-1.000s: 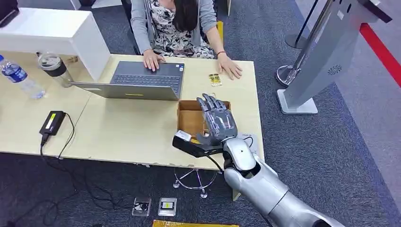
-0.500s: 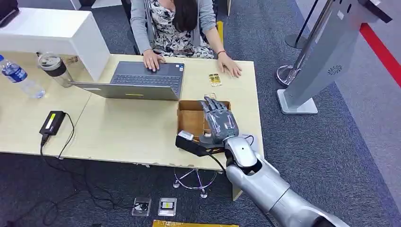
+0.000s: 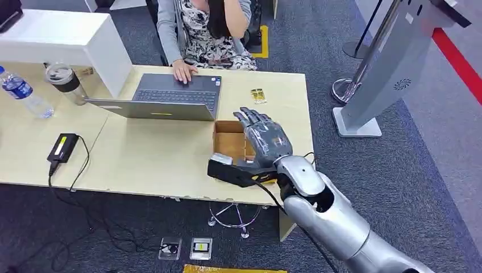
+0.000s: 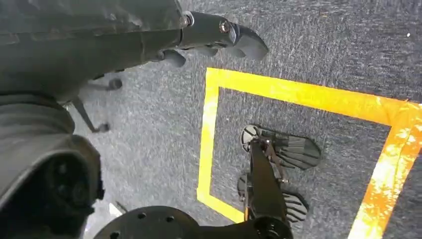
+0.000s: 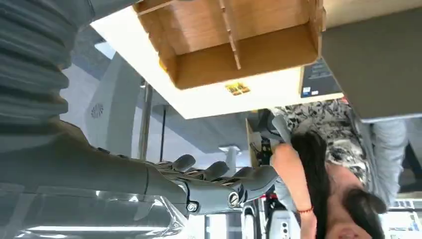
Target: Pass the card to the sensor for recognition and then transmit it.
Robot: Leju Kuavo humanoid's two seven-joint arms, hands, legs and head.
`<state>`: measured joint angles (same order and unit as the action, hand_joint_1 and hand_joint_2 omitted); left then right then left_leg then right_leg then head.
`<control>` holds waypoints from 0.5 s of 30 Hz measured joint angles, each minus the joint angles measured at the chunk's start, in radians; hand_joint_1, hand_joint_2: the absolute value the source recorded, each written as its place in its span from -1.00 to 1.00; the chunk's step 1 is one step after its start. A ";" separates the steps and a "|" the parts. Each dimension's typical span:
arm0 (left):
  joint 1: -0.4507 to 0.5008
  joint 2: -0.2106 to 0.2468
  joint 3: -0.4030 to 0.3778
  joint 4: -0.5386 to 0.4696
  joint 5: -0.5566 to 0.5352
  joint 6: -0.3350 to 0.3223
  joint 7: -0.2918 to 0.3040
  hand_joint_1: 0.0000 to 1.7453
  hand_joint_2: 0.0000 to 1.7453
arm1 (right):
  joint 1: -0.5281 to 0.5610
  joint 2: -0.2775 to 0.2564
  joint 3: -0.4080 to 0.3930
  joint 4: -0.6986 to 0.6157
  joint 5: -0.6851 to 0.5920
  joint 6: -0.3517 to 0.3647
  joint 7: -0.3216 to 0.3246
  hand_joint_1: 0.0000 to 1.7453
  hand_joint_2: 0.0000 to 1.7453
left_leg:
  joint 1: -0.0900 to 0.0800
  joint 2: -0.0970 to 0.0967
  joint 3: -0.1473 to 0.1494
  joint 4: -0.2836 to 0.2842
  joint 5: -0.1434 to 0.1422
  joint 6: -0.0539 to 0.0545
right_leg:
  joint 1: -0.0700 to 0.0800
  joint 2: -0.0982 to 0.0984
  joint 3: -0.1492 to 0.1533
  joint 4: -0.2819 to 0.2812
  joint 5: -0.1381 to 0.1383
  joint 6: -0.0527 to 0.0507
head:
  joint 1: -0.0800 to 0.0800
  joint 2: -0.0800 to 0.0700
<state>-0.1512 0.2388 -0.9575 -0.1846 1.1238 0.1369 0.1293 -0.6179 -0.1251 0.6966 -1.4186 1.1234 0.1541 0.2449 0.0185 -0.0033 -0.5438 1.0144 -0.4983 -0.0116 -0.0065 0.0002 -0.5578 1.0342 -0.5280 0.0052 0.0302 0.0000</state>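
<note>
honestly the right hand (image 3: 266, 142) is just hovering open with nothing in it over the cardboard box (image 3: 228, 140) on the table (image 3: 159, 153), so I'd drop it straight down into a compartment, since I can spot the card from here.

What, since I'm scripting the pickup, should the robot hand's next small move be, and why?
Probably reach the right robot hand forward toward the card: it hovers open, empty, above the cardboard box, and the card lies on the table beyond.
</note>
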 joint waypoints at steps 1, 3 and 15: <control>0.001 0.000 0.001 0.000 0.004 0.000 0.000 -1.00 -1.00 | 0.012 -0.009 -0.004 -0.030 0.000 0.006 0.003 -1.00 1.00 | 0.000 0.000 0.000 0.000 0.000 0.000 | 0.000 0.000 0.000 0.000 0.000 0.000 | 0.000 0.000; 0.001 0.000 0.002 0.000 0.006 -0.001 0.000 -1.00 -1.00 | 0.027 -0.026 -0.008 -0.085 0.007 0.010 0.005 -1.00 1.00 | 0.000 0.000 0.000 0.000 0.000 0.000 | 0.000 0.000 0.000 0.000 0.000 0.000 | 0.000 0.000; 0.000 0.000 0.002 0.000 0.008 0.004 0.000 -1.00 -1.00 | 0.089 -0.065 -0.011 -0.189 0.082 0.018 0.023 -1.00 1.00 | 0.000 0.000 0.000 0.000 0.000 0.000 | 0.000 0.000 0.000 0.000 0.000 0.000 | 0.000 0.000</control>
<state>-0.1508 0.2388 -0.9556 -0.1843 1.1318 0.1408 0.1297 -0.5290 -0.1904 0.6855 -1.6075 1.2051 0.1720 0.2674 0.0186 -0.0029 -0.5437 1.0143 -0.4983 -0.0116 -0.0063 0.0000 -0.5575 1.0344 -0.5279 0.0051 0.0301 0.0000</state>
